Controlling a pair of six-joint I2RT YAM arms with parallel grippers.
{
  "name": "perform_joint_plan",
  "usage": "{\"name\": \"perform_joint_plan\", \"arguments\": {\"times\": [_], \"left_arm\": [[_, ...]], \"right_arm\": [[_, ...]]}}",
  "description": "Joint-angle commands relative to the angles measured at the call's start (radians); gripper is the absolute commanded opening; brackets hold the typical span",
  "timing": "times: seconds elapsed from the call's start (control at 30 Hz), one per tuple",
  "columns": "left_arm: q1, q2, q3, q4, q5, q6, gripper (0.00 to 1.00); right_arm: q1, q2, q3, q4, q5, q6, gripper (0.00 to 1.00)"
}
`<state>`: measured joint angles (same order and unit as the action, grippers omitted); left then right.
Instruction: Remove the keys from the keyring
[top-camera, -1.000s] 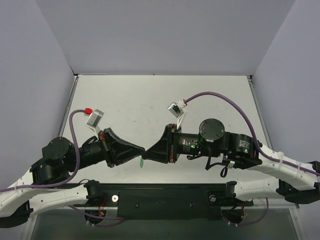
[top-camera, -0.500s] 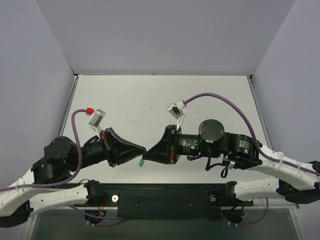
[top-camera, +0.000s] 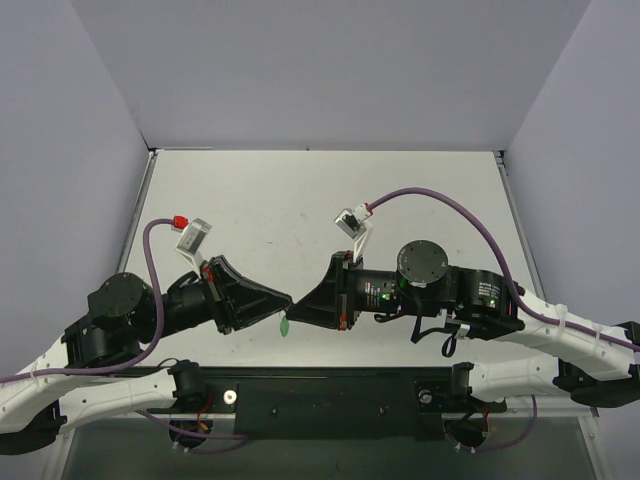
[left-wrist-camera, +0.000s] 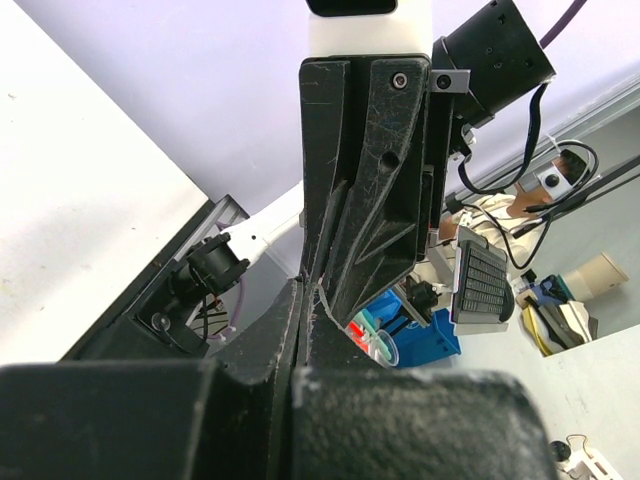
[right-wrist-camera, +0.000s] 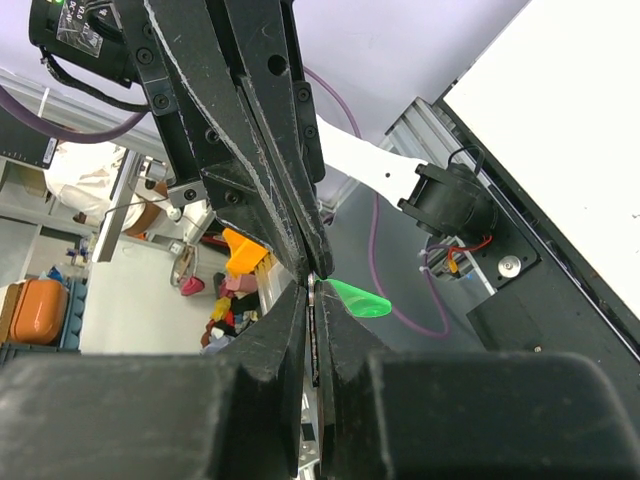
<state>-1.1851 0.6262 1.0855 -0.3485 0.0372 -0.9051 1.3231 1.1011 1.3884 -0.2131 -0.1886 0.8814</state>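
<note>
On the left, the left arm reaches inward over the near part of the white worktop, and a purple cable loops above it. The left gripper points to the right. Its jaws are pressed together: in the left wrist view I see only a hairline slit between its two black fingers.

In the middle, the two grippers meet tip to tip, touching or very nearly touching, near the front edge of the worktop. The keyring, the small bright green piece, is just beside this meeting point, on the near side of it. In the right wrist view the keyring sticks out to the right, and its narrow end is exactly where the tips come together. I cannot tell which jaws have hold of it. The key is too small for me to find in any view. In the left wrist view there is a thin bright line at the meeting point, but I cannot say what it is.

On the right, the right gripper points to the left. Its jaws are also closed down to a narrow dark slit between the fingers. Behind it the right arm lies across the near right part of the worktop, and a second purple cable arches over it.
</note>
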Motion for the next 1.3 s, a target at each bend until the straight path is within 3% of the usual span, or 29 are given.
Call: {"name": "perform_joint_plan", "arguments": {"times": [0.0, 0.07, 0.1, 0.2, 0.33, 0.57, 0.9, 1.27], "left_arm": [[-0.002, 0.029, 0.045, 0.039, -0.028, 0.002, 0.04], [-0.002, 0.026, 0.050, 0.036, -0.028, 0.002, 0.20], [-0.002, 0.026, 0.053, 0.031, -0.028, 0.002, 0.33], [-0.002, 0.015, 0.059, 0.023, -0.057, 0.009, 0.54], [-0.002, 0.013, 0.077, -0.012, -0.098, 0.025, 0.63], [-0.002, 0.006, 0.128, -0.138, -0.172, 0.054, 0.64], [-0.002, -0.040, 0.086, -0.155, -0.188, 0.069, 0.60], [-0.002, 0.020, 0.067, -0.073, 0.019, 0.094, 0.55]], "right_arm": [[0.011, 0.003, -0.015, -0.002, 0.026, -0.022, 0.00], [0.013, -0.001, -0.017, -0.002, 0.037, -0.025, 0.00], [0.013, -0.001, -0.017, -0.002, 0.040, -0.027, 0.00], [0.011, -0.006, -0.015, -0.008, 0.054, -0.029, 0.00], [0.013, -0.027, -0.031, -0.011, 0.087, -0.033, 0.00], [0.011, -0.075, -0.080, -0.002, 0.132, -0.051, 0.00], [-0.074, -0.205, -0.239, 0.167, 0.057, -0.009, 0.00], [-0.116, -0.257, -0.272, 0.268, -0.072, -0.004, 0.00]]}}
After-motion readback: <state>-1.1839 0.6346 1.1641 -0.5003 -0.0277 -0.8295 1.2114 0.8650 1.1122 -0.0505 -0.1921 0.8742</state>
